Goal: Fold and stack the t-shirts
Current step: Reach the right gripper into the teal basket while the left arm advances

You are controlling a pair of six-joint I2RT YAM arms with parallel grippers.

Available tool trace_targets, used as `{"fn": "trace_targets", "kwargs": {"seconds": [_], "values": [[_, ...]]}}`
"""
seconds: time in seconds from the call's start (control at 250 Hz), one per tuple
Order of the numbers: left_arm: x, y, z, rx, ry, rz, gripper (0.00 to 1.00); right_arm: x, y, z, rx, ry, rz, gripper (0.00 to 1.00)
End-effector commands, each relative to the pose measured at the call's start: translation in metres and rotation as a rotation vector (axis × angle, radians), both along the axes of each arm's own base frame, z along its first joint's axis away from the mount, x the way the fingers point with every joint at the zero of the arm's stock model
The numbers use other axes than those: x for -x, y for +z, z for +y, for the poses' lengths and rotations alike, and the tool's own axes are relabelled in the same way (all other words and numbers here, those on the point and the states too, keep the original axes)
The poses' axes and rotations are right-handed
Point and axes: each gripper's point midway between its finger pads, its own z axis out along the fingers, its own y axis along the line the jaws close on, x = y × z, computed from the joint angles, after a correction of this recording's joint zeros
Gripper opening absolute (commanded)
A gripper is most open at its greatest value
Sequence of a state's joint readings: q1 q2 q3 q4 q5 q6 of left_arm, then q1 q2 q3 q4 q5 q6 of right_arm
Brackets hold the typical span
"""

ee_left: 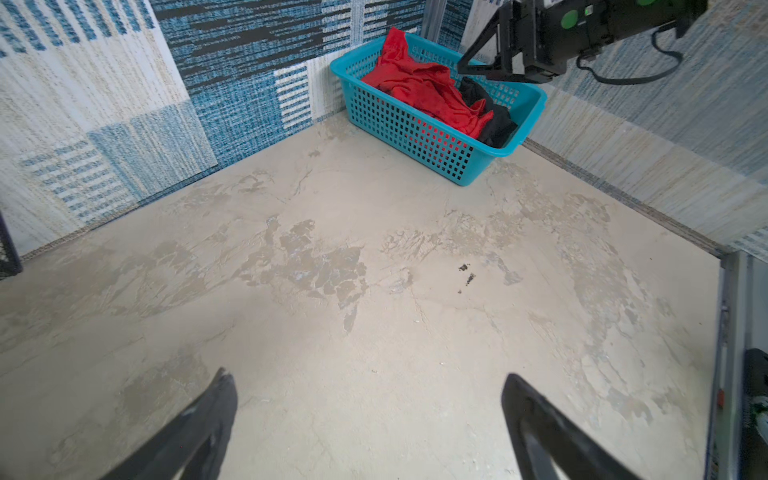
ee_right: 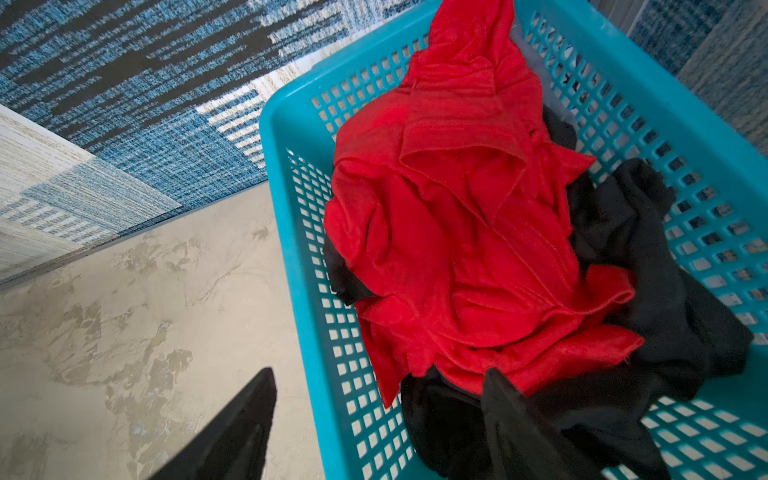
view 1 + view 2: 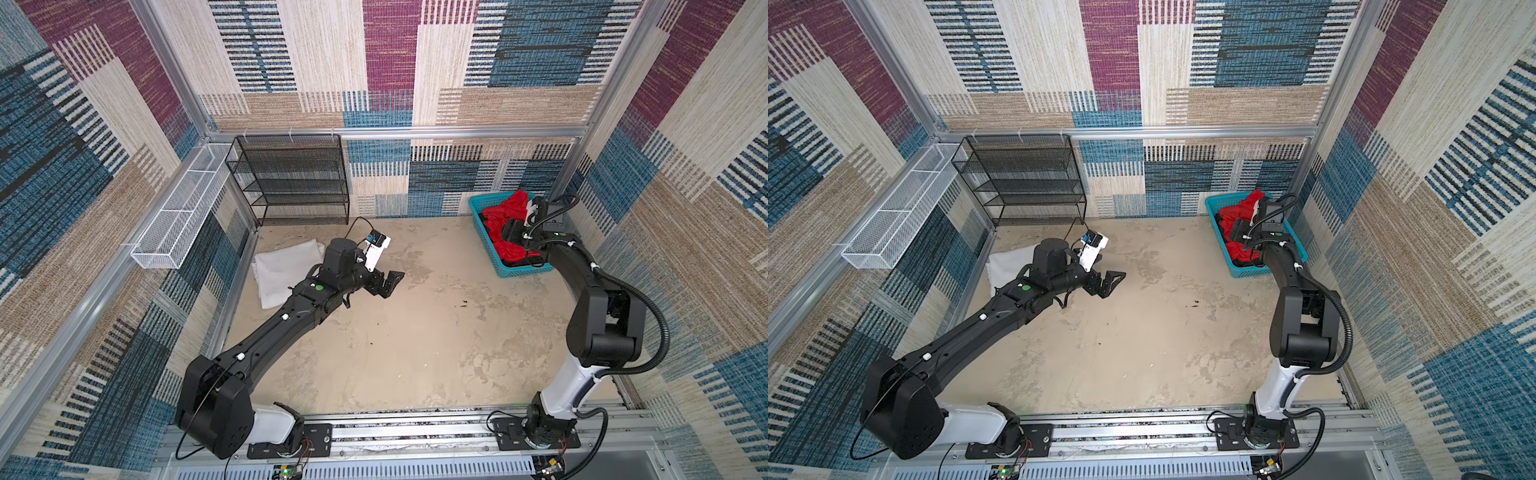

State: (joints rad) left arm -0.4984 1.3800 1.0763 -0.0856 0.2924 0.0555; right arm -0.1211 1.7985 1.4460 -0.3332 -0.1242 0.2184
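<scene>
Red shirt (image 2: pixel 457 228) is crumpled on top of the black shirt (image 2: pixel 648 257). Both are contained in the basket (image 2: pixel 282 208), which is placed at the far right corner of the worktop (image 3: pixel 415 340). The white shirt (image 3: pixel 282 266) is laid folded at the far left of the worktop and is partly covered by the left arm (image 3: pixel 266 332). The right claw (image 2: pixel 378 374) is held spread over the basket; nothing is pinched. The left claw (image 1: pixel 365 376) is held spread wide above bare worktop, well apart from the basket.
</scene>
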Motion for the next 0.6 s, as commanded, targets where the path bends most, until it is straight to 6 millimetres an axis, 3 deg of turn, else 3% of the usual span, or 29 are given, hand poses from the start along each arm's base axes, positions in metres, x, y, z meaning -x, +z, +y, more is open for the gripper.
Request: {"fn": "trace_targets", "kwargs": {"seconds": [0.0, 0.212, 0.388, 0.596], "values": [[-0.002, 0.006, 0.0, 0.011, 0.001, -0.024, 0.99, 0.0, 0.002, 0.002, 0.003, 0.014, -0.016, 0.79], [-0.001, 0.006, 0.001, 0.006, 0.007, -0.029, 0.99, -0.005, -0.011, 0.0, 0.012, 0.015, 0.011, 0.79], [-0.002, 0.005, 0.001, 0.007, 0.007, -0.02, 0.99, -0.007, -0.018, 0.01, 0.012, 0.06, 0.03, 0.75], [-0.003, 0.001, -0.001, 0.006, 0.005, -0.003, 0.99, -0.018, -0.028, 0.033, 0.07, 0.153, 0.075, 0.62]]}}
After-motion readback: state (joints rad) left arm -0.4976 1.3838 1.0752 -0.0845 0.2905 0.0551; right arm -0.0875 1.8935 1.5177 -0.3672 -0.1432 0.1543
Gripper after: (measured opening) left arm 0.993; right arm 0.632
